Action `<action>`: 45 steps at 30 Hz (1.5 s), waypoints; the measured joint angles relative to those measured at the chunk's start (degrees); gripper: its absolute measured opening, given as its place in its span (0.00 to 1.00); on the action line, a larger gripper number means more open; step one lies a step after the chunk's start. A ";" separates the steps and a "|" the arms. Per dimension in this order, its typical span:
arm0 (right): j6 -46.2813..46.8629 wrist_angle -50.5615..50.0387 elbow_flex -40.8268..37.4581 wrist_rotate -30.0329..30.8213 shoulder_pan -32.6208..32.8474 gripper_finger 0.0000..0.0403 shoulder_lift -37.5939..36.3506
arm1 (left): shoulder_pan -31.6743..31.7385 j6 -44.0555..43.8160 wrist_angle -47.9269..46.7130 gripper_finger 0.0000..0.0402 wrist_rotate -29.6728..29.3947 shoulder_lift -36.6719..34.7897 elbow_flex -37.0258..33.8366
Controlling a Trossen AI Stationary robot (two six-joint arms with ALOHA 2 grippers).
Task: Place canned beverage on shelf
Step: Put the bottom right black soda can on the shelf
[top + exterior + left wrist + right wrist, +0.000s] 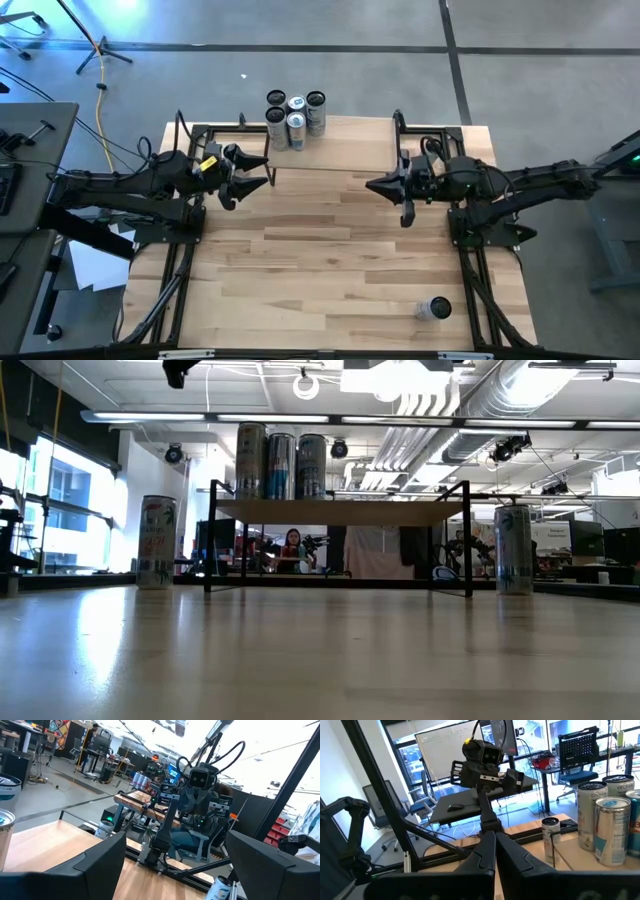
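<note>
The left claw [262, 168] is open and holds nothing. The right claw [372, 185] is closed with nothing in it. They face each other above the table [330, 280]. The shelf [330, 145] sits between them, at the far edge, with five cans [295, 118] on top. One can [433, 309] stands far in front of the right claw, near the front edge.

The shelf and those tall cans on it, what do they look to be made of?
The shelf looks like a light wood board with a matte finish, judging by its pale tan face, on thin black legs that seem to be painted metal tube. The cans appear to be thin metal, likely aluminium: silvery or black shiny tops with pull tabs and glossy printed sides.
</note>
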 joint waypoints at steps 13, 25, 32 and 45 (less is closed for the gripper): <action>-1.68 0.05 0.00 -1.55 -0.02 0.00 0.02 | 0.00 -0.06 -0.15 0.78 -0.02 0.09 0.00; -1.49 2.49 0.04 -1.53 -0.17 0.00 0.15 | 0.02 -2.91 -0.21 0.78 -0.02 0.24 0.00; -1.19 2.57 0.04 -0.52 -0.16 0.00 0.52 | 0.01 1.01 -0.20 0.78 -0.02 0.24 0.00; 2.13 3.03 0.04 0.72 -0.17 0.00 1.07 | 0.01 3.50 -0.20 0.78 -0.02 0.24 0.00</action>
